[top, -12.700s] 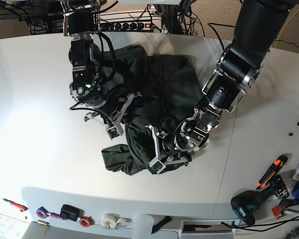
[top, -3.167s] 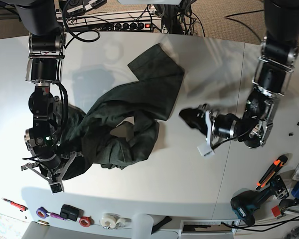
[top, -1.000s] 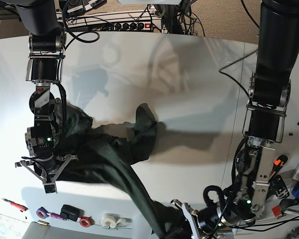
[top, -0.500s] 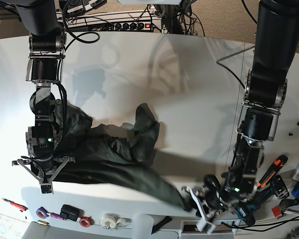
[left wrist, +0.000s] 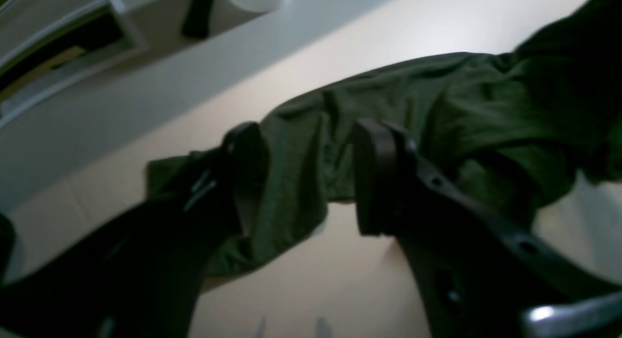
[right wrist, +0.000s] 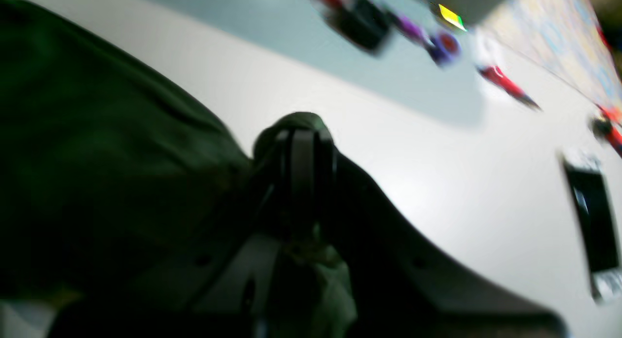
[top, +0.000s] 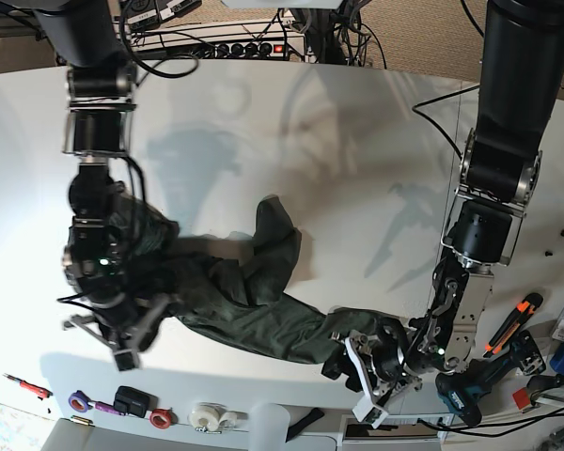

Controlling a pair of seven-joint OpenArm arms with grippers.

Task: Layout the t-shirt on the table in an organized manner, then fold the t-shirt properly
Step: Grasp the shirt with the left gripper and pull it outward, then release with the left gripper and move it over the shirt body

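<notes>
No legible text, label, brand, number or sign appears in any view. The small items along the lower edge of the base view and in the upper right of the right wrist view are too blurred to read.

Left end effector (top: 357, 368) opened, released t-shirt (top: 235, 291); hem now lies flat near front edge of worktop (top: 291, 141). Right end effector (top: 122, 343) shifted toward middle of worktop.

T-shirt (top: 235, 301): soft matt knit cloth, dark green, creased and wrinkled. Worktop (top: 357, 169): smooth white surface with a slight sheen, faint reflections showing. Fingers (left wrist: 379, 177): matt black plastic, smooth, with a pale metal-looking piece behind.
</notes>
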